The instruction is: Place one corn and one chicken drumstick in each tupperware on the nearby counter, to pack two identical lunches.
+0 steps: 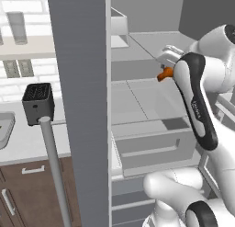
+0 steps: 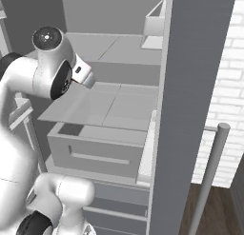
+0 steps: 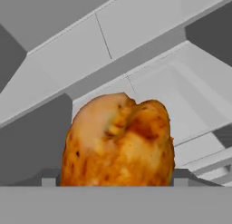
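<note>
1. Orange-brown chicken drumstick (image 3: 118, 143), bulbous meaty end toward the hand camera, sits right between the hand's finger tips, close up; in the left base view an orange bit (image 1: 165, 74) sticks out by the arm's end.
2. Hand (image 1: 168, 63) jaws stand wide, closed on the drumstick's thick part, held up inside the open fridge, above the grey shelf (image 1: 137, 102).
3. Grey drawer (image 1: 156, 148) below the shelf.
4. Grey fridge door (image 1: 82, 106) edge stands between fridge and pale tabletop (image 1: 32, 139).
5. Tabletop carries black toaster (image 1: 37, 103) and light-grey tupperware tray (image 1: 4, 129) at frame edge.
</note>
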Tool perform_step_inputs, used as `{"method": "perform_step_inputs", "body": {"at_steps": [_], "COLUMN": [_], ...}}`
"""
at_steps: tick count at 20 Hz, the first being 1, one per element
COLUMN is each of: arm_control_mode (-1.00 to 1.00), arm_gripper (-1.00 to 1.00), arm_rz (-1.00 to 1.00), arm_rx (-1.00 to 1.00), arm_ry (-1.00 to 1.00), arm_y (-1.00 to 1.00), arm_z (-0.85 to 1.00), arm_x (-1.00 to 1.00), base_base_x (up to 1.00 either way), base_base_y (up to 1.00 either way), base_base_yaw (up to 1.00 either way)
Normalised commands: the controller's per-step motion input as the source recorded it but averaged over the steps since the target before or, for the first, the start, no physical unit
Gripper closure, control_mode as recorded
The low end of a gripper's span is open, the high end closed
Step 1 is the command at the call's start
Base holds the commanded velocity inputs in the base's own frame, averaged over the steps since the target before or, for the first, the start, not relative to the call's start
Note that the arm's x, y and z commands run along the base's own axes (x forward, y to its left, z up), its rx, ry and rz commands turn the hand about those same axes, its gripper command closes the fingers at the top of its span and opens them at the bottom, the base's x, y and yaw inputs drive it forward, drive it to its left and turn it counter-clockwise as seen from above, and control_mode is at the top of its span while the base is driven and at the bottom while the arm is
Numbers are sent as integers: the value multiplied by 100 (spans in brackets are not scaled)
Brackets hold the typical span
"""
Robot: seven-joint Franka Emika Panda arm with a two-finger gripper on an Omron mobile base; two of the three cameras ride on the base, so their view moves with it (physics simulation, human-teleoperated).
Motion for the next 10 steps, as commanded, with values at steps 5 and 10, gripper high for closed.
{"method": "perform_step_inputs", "body": {"at_steps": [5, 10], "arm_control_mode": [-100, -100], "arm_gripper": [100, 100], "arm_rz": [12, 6], "arm_rx": [0, 0], "arm_ry": [0, 0], "arm_y": [-18, -4], "arm_z": [-15, -27], "arm_x": [-100, -96], "base_base_x": [0, 0], "base_base_y": [0, 0], "base_base_yaw": [0, 0]}}
